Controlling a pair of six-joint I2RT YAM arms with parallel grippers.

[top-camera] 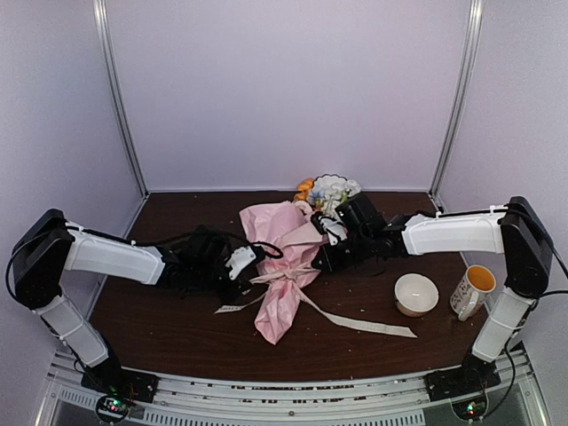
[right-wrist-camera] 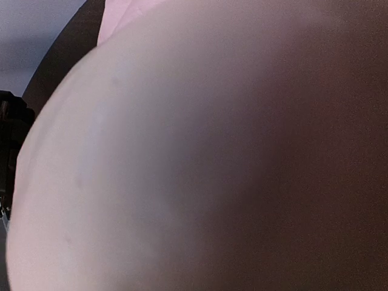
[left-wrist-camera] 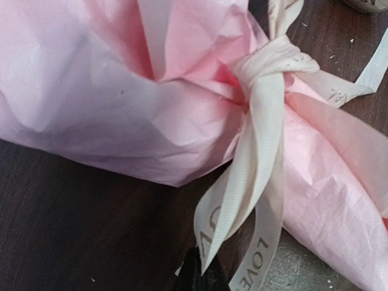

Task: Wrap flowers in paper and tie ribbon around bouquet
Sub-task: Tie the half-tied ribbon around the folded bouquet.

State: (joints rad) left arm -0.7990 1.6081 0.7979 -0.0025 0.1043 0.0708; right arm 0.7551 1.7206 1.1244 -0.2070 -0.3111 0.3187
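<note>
The bouquet lies across the middle of the table. Its pink paper (top-camera: pixel 280 257) is bunched around the flowers (top-camera: pixel 327 190), whose orange and white blooms show at the far end. The cream ribbon (left-wrist-camera: pixel 267 121) is knotted round the paper's waist, and one tail (top-camera: pixel 364 324) trails to the right. My left gripper (left-wrist-camera: pixel 203 276) is shut on a strand of ribbon hanging from the knot; it sits just left of the bouquet (top-camera: pixel 251 260). My right gripper (top-camera: pixel 327 241) presses against the bouquet's right side. Paper (right-wrist-camera: pixel 151 170) fills the right wrist view and hides its fingers.
A white bowl (top-camera: pixel 415 293) and a white mug (top-camera: pixel 470 291) with an orange inside stand at the right, near the right arm's base. A short ribbon end (top-camera: pixel 232 308) lies left of the paper's tip. Metal frame posts (top-camera: pixel 120 98) rise at the back corners.
</note>
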